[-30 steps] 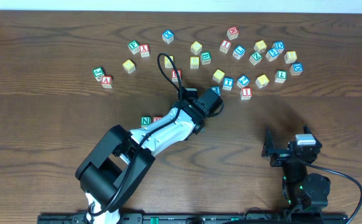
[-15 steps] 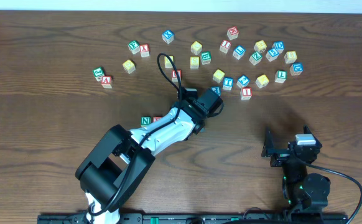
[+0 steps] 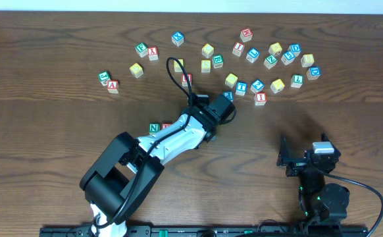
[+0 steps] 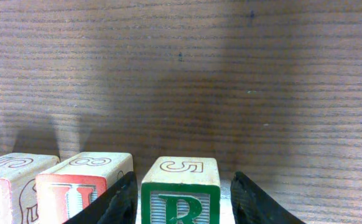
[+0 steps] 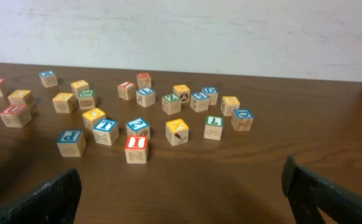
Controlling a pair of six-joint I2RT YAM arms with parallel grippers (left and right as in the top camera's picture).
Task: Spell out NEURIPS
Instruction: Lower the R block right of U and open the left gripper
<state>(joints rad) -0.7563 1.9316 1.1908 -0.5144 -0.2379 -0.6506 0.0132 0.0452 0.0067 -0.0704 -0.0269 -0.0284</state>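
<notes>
Green-lettered wooden N cube (image 3: pixel 154 128) is sitting at the left end of a short row on the dark wooden table (image 3: pixel 47 145), just beside a red-lettered wooden cube (image 3: pixel 166 126) whose letter is too small to read. Next along, in the left wrist view, a red-lettered wooden U cube (image 4: pixel 81 190) and a green-lettered wooden R cube (image 4: pixel 181 196) are standing side by side. The left gripper (image 4: pixel 182 186) is straddling the R cube, its jaws parted with a thin gap showing on either side. Further right, a blue-lettered wooden P cube (image 5: pixel 71 142) and a red-lettered wooden I cube (image 5: pixel 136 149) are lying among the scattered wooden cubes (image 5: pixel 176 132). The right gripper (image 5: pixel 181 193) is hanging over the table's near right part with its jaws spread wide, holding nothing.
</notes>
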